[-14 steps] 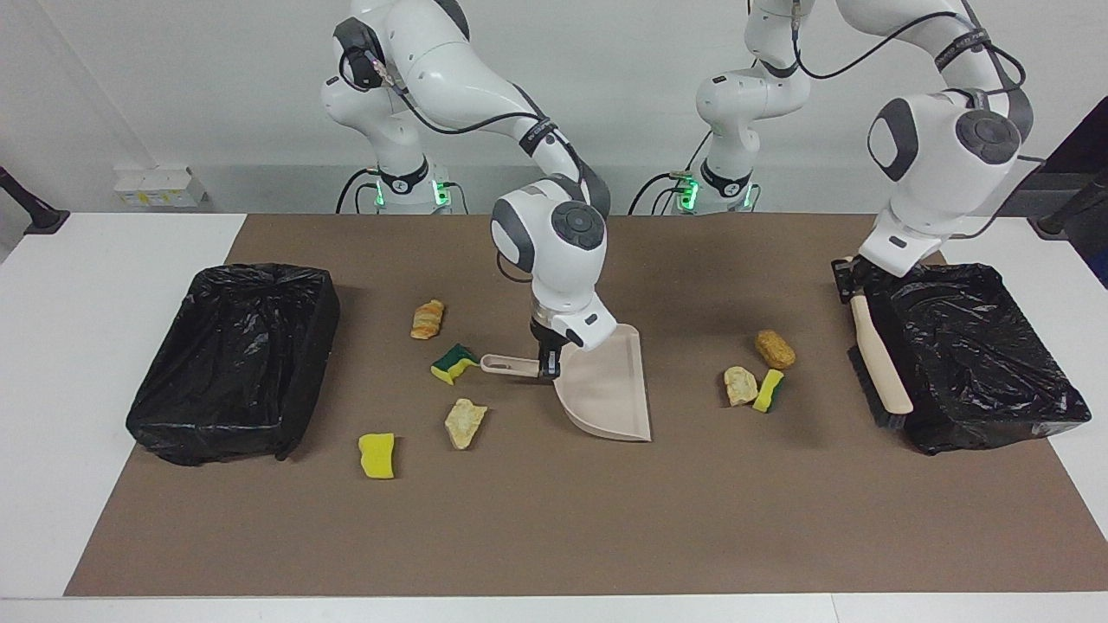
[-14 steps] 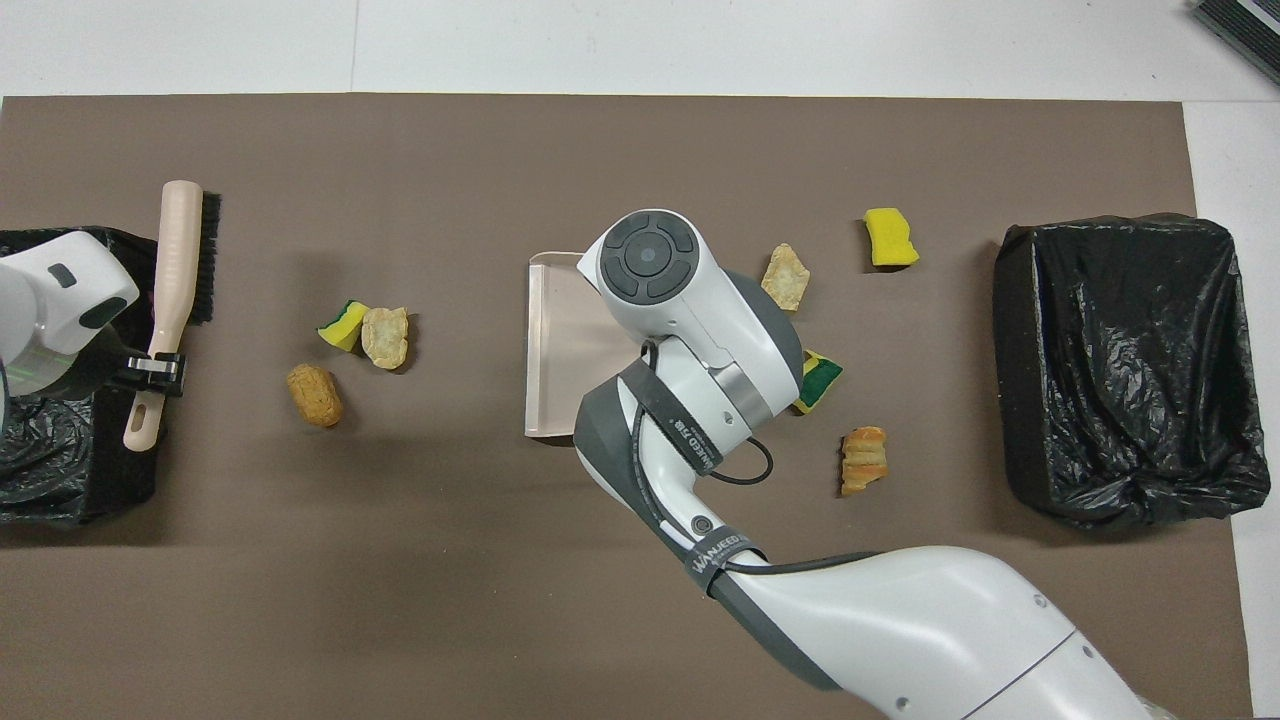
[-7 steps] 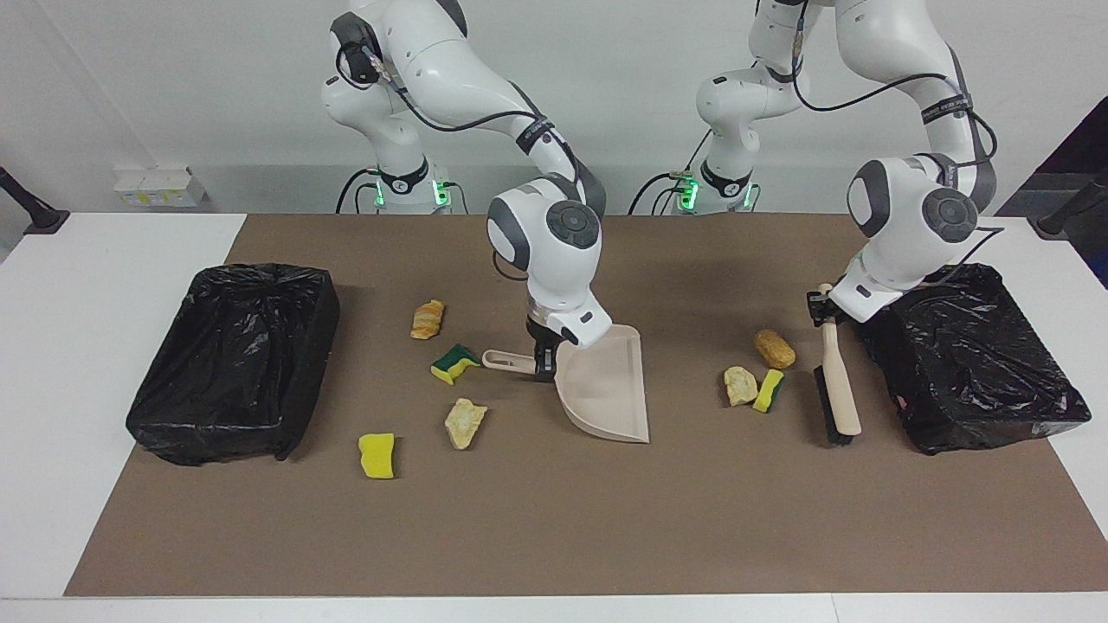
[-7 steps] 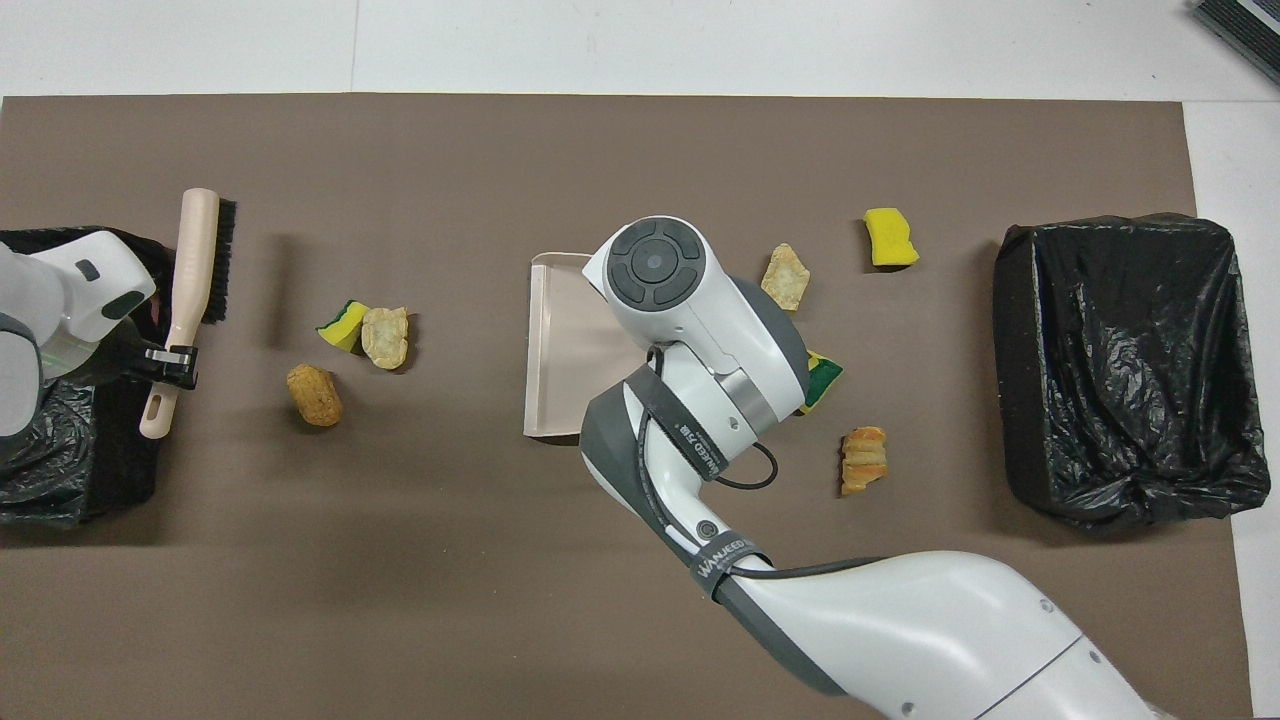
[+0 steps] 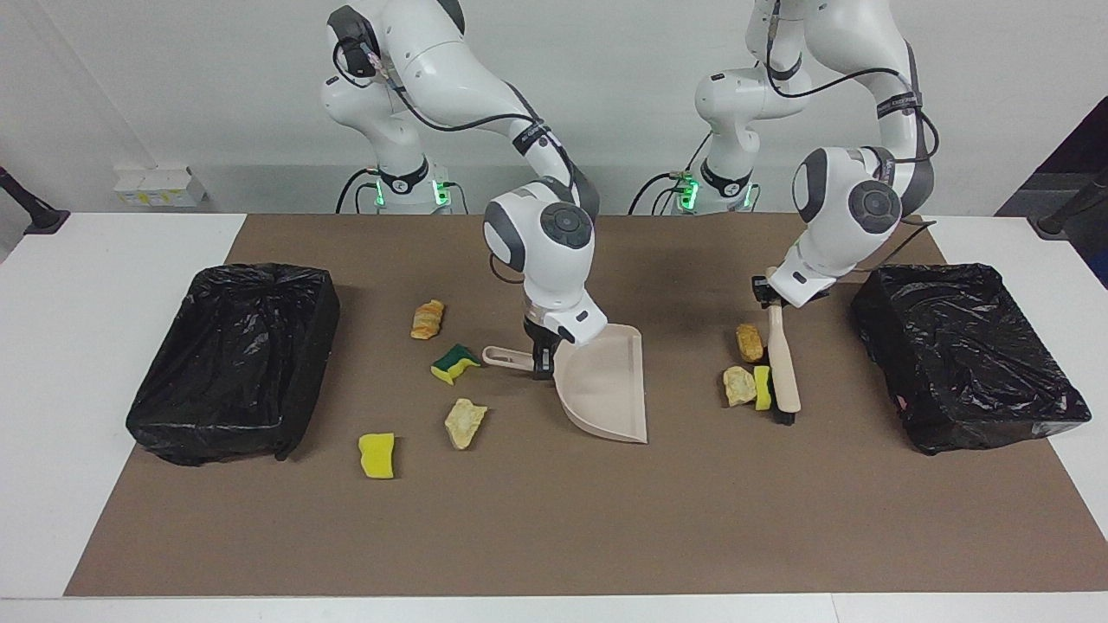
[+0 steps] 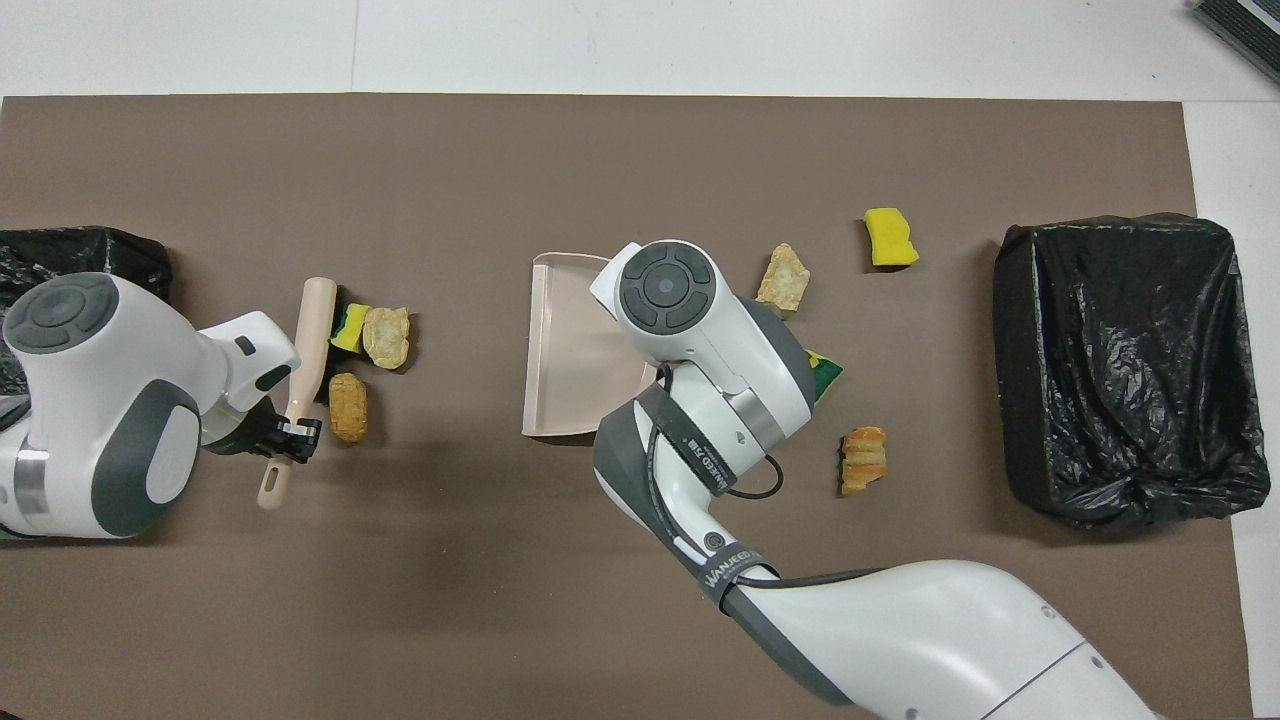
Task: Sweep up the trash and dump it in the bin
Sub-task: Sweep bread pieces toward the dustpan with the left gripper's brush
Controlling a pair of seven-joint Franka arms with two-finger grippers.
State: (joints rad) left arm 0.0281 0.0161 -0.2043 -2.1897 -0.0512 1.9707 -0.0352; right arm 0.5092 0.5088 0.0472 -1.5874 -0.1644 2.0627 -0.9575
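My left gripper (image 5: 767,294) (image 6: 291,438) is shut on the handle of the beige brush (image 5: 783,368) (image 6: 312,335). Its bristles touch two pieces of trash: a tan chunk (image 5: 750,342) (image 6: 348,407) and a yellow sponge (image 5: 762,387) (image 6: 350,327), with a pale chunk just beyond the sponge. My right gripper (image 5: 543,362) is shut on the handle of the beige dustpan (image 5: 606,389) (image 6: 565,350), which rests mid-table with its mouth toward the brush. Several more scraps lie toward the right arm's end, among them a green-yellow sponge (image 5: 454,362) (image 6: 822,375) by the dustpan handle.
Two black-lined bins stand on the brown mat, one at the left arm's end (image 5: 969,355) (image 6: 90,250) and one at the right arm's end (image 5: 234,355) (image 6: 1130,370). Bare mat lies between the dustpan and the brush.
My left arm has carried the brush from beside its bin toward the dustpan, until it met two scraps and nudged the tan chunk. The dustpan has barely shifted.
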